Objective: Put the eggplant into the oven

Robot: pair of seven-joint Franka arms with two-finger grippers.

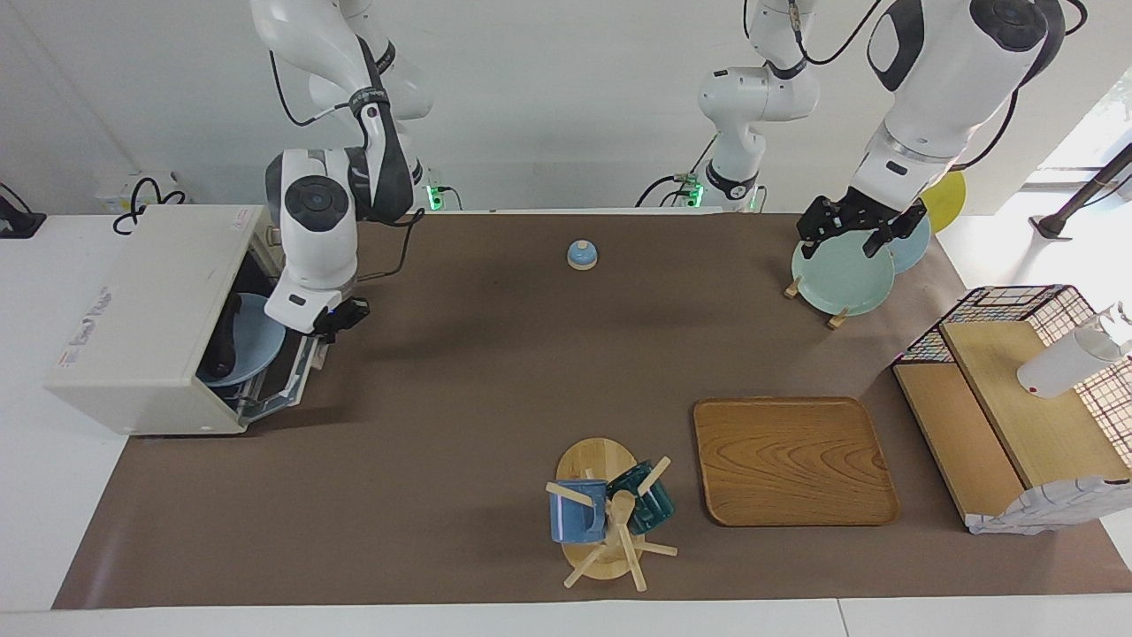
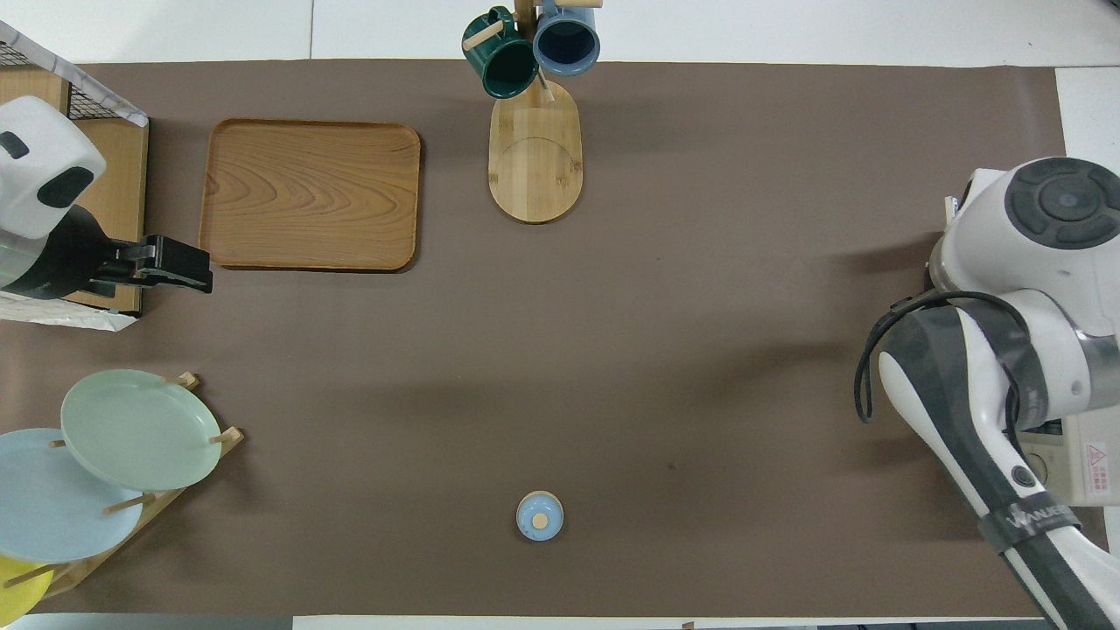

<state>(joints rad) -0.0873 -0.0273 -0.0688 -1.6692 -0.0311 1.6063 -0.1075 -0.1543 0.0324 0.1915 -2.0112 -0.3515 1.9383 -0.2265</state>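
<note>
Glossy dark eggplant (image 1: 223, 343) lies 12-to-6 on a blue plate (image 1: 256, 348) inside the boxy cream oven (image 1: 146, 316); right pincer (image 1: 339, 320) is pinched shut and empty, left pincer (image 1: 851, 232) is wide open.

Brown-covered table (image 1: 460, 372): oven (image 1: 146, 318), tray (image 1: 793, 460)

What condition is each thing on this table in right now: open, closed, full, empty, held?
oven: door half raised, not shut.
eggplant: on the blue plate inside the oven.
right gripper: shut, at the door's edge.
left gripper: open, holding nothing, over the table between the plate rack and the wooden tray.
wooden tray: empty.
mug stand: two mugs hanging on it.
</note>
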